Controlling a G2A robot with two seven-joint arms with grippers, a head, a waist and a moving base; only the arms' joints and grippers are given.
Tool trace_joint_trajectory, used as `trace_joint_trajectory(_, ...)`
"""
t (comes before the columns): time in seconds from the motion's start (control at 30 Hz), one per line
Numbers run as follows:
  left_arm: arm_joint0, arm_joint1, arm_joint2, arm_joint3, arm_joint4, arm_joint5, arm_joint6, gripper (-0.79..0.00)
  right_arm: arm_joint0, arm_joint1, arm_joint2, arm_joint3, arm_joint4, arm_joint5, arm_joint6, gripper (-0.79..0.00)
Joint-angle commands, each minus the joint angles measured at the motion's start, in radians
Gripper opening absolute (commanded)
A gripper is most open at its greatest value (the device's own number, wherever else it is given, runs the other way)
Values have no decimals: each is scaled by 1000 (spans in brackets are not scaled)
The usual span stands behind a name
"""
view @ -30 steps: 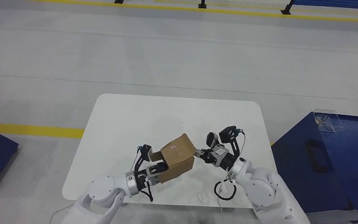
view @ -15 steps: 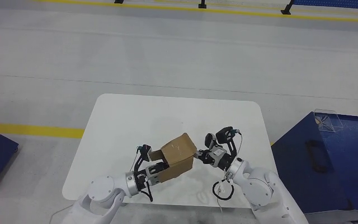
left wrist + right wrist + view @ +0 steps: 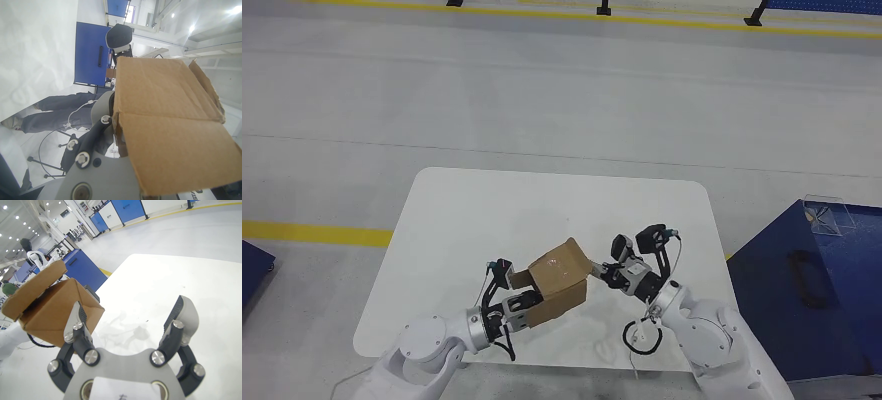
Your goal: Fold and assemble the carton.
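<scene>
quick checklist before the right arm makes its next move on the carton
1. Left gripper holding the carton: ok, the carton is held tilted above the table.
2. Right gripper open: ok, jaws wide apart.
3. Right gripper at the carton: ok, one finger is right beside its side wall.
4. Flap folded shut: not ok, it stands ajar.
5. Carton's underside closed: cannot tell, hidden.

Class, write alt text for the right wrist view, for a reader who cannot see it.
The right claw is open above a white table, with one finger close beside a tilted brown carton that has one flap standing loose. A blue cabinet stands past the table's edge.
</scene>
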Motion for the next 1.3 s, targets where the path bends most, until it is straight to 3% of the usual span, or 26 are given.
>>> trace_joint_trajectory(0.0, 1, 0, 0, 1, -2, -2, -1, -785, -3, 2, 14, 11, -9, 21, 17, 0)
trace_joint_trajectory(0.23, -12, -3, 10, 15, -7, 4, -4, -785, -7, -2, -34, 26, 16, 6, 50, 0)
trace_joint_trajectory(0.7, -32, -7, 26, 28, -4, 15, -6, -785, -7, -2, -31, 31, 19, -27, 4, 0)
trace_joint_trajectory(0.87, -43, -10, 37, 50, -14, 21, -13, -785, -52, 4, 84, 6, 45, -68, -155, 0)
trace_joint_trajectory(1.1, -71, -17, 60, 81, -21, 34, -22, -785, -188, 6, 267, -87, -40, 78, -429, 0)
trace_joint_trajectory(1.27, -92, -21, 71, 91, -25, 51, -19, -785, -210, 4, 280, -100, -10, 92, -444, 0)
